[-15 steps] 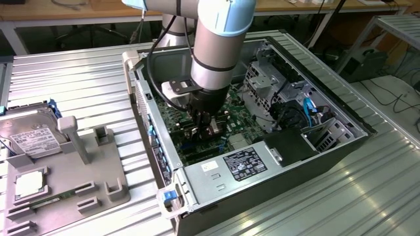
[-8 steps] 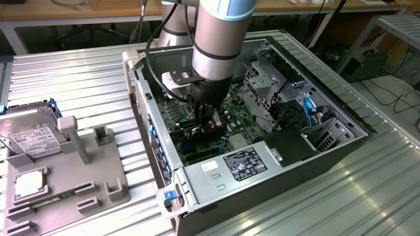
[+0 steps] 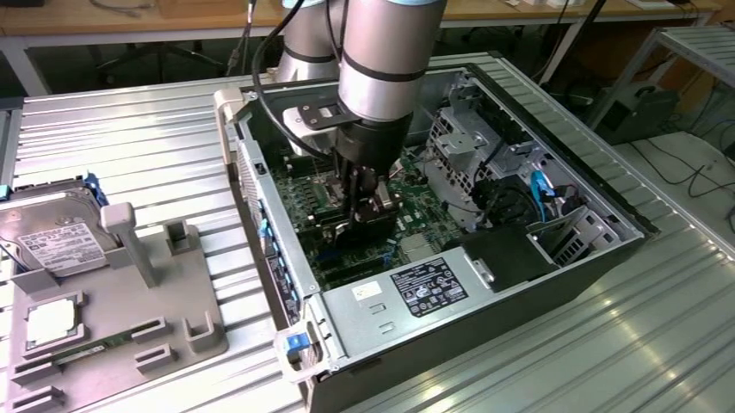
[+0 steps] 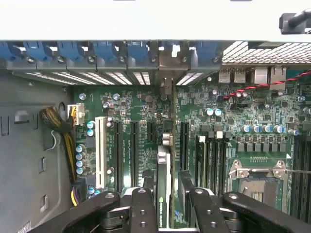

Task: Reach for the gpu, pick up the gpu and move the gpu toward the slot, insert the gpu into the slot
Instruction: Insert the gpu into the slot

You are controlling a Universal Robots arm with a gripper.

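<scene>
Inserting step: jaws closing around gpu, card edge-on between them, low over motherboard; slot hidden beneath; needs straight, aligned downward press.

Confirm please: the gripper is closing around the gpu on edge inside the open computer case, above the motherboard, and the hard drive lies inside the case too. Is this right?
Not quite. The hard drive lies outside the computer case, on the grey fixture at the exterior view's left. The rest holds: the gripper is closing around the gpu on edge above the motherboard.
</scene>
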